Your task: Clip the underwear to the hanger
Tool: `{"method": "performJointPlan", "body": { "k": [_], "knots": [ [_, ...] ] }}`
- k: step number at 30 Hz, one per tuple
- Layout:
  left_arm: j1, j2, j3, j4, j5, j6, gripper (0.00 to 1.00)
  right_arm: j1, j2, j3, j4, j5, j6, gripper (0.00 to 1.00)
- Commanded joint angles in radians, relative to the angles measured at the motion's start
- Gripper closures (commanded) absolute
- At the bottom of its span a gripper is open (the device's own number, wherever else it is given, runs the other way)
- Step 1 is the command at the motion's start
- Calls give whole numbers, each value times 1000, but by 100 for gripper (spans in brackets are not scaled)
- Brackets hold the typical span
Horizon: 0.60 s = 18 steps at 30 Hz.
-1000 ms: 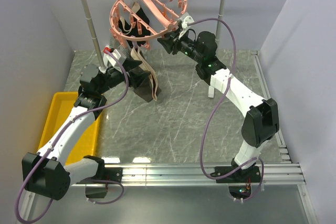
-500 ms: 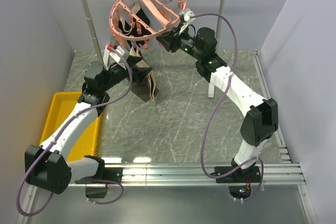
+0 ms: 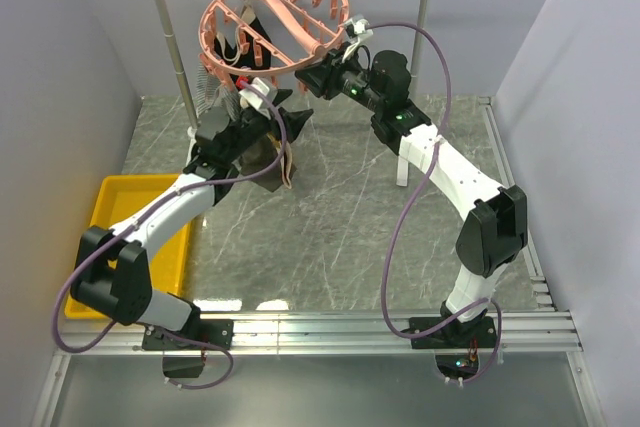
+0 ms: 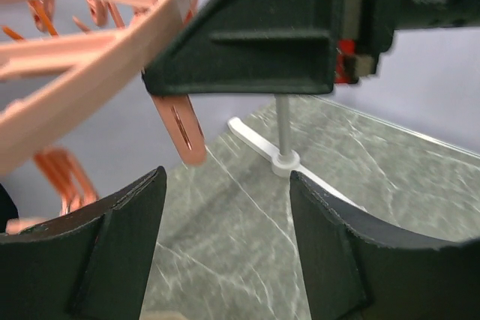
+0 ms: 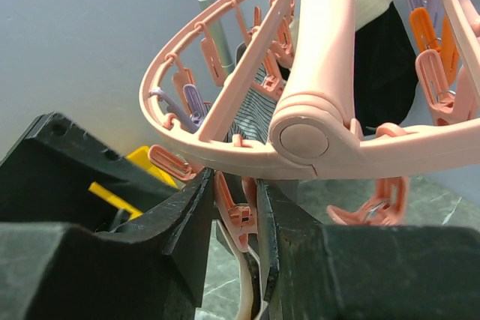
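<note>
The salmon-pink hanger [image 3: 265, 22] hangs tilted from the white rail and fills the top of the right wrist view [image 5: 315, 110]. My right gripper [image 3: 318, 65] is at its near rim, with its jaws [image 5: 238, 215] shut on one pink clip peg [image 5: 241, 211]. The beige waistband [image 5: 251, 290] of the underwear hangs behind that peg. The dark underwear [image 3: 268, 159] hangs below the hanger. My left gripper [image 3: 290, 119] is beside it, just under the right gripper. Its jaws [image 4: 225, 237] are open and empty, with a pink peg [image 4: 180, 129] above them.
A black garment [image 3: 240, 47] and a light patterned cloth [image 3: 213, 82] hang from the hanger's far side. The white rail's posts [image 3: 170, 27] stand at the back, one foot in the left wrist view [image 4: 285, 159]. A yellow tray [image 3: 108, 209] lies at the left.
My left gripper has moved toward the hanger and right from the underwear's side to just under the right gripper. The hanger has swung a little to the left. The right gripper stays at the rim.
</note>
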Motion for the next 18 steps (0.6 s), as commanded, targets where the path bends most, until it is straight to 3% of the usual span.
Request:
{"method": "performJointPlan", "body": {
  "k": [1,10,13,14,16,17,18],
  "knots": [
    [-21,40,81,112,-76,32,28,7,-8,47,15,10,43,100],
    [-32,140,180,94,-147,57,36,4,-10,44,16,-7,76,100],
    [-33,158,211,74,-148,52,53,1,-8,41,21,-16,92,100],
    [-35,161,217,69,-147,16,64,-2,-10,39,23,-25,98,100],
    [-35,160,219,63,-141,15,72,-4,-11,35,26,-30,95,99],
    [-33,157,217,60,-133,20,78,-2,-13,35,23,-29,83,96],
    [-35,152,214,58,-131,20,82,-2,-13,35,18,-29,77,82]
  ]
}}
